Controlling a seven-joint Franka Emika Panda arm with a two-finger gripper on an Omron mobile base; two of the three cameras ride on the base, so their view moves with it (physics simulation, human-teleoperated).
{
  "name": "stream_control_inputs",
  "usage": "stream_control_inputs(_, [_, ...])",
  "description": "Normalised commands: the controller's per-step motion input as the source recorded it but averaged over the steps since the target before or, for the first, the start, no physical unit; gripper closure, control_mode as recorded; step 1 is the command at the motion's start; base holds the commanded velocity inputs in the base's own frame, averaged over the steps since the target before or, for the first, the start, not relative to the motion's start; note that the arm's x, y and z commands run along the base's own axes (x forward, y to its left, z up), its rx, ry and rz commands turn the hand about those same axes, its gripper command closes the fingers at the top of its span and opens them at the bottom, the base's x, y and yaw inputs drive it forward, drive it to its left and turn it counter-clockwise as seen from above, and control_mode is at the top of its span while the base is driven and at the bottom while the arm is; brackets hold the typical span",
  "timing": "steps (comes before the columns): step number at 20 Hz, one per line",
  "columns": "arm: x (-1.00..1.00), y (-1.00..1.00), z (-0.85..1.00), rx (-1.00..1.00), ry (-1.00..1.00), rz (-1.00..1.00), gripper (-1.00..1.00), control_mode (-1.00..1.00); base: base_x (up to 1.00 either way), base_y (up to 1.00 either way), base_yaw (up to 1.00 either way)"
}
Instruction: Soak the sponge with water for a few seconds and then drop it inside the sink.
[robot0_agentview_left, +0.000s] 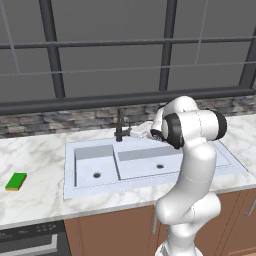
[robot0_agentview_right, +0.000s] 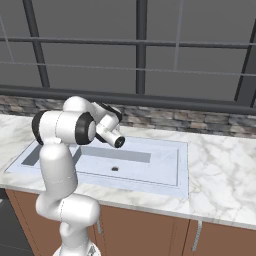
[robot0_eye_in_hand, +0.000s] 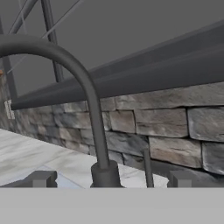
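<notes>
Hand (robot0_eye_in_hand: 109, 181) held close in front of the black faucet (robot0_eye_in_hand: 89, 100), fingertips (robot0_eye_in_hand: 41, 178) spread wide on either side of the faucet's base, gripping nothing; curved spout arching up and away to the left in the hand view, thin lever standing just right of the base; stone backsplash (robot0_eye_in_hand: 175, 127) and dark window frame directly beyond. Sink (robot0_agentview_left: 150, 172) set in the marble tabletop (robot0_agentview_left: 35, 190), small basin on the left, wider basin on the right, each with a dark round drain; faucet (robot0_agentview_left: 120, 127) rising at the sink's back rim, near the divider between the basins; basins holding nothing visible. Sponge (robot0_agentview_left: 16, 181) lying flat on the tabletop well to the left of the sink, green top up, yellowish layer showing at its near edge, apart from the sink's rim and far from the hand. White arm (robot0_agentview_left: 192, 165) bent over the sink's right half, forearm reaching toward the faucet; in the right base view, wrist (robot0_agentview_right: 112, 132) poised above the wide basin (robot0_agentview_right: 130, 162).
</notes>
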Motion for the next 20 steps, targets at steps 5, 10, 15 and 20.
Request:
stream_control_inputs(5, [0.07, 0.0, -0.02, -0.02, 0.0, 0.0, -1.0, -1.0, 0.0, 0.0, 0.0])
stream_control_inputs(10, [0.06, 0.0, -0.08, -0.02, 0.0, 0.0, -1.0, -1.0, 0.0, 0.0, 0.0])
stream_control_inputs(15, [0.09, 0.0, -0.08, -0.02, 0.0, 0.0, -1.0, -1.0, 0.0, 0.0, 0.0])
stream_control_inputs(20, [0.13, 0.0, -0.09, -0.02, 0.0, 0.0, -1.0, -1.0, 0.0, 0.0, 0.0])
